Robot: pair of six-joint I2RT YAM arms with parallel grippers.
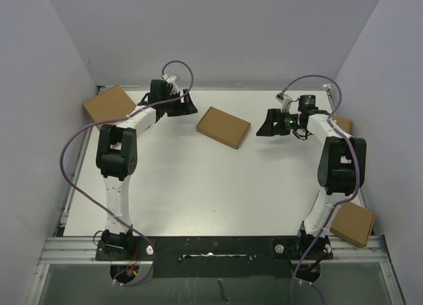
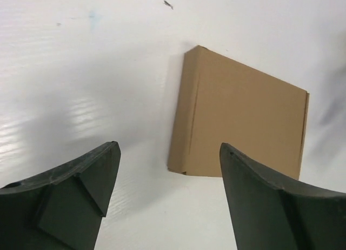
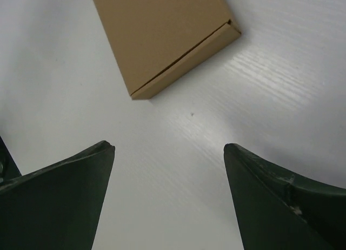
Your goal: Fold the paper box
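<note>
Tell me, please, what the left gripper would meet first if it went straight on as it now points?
Most likely the paper box, which lies ahead of the open left gripper, slightly off centre; if pitched steeply, it could touch the table first.

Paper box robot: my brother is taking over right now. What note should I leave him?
Left claw: open, empty, pointing at the paper box.
Right claw: open, empty, on the box's other side.
Box: flat at the far middle of the table, between the claws, touching neither.
Done: it looks folded shut.
Left: probably just checking the flaps; more brown boxes wait at the edges.
</note>
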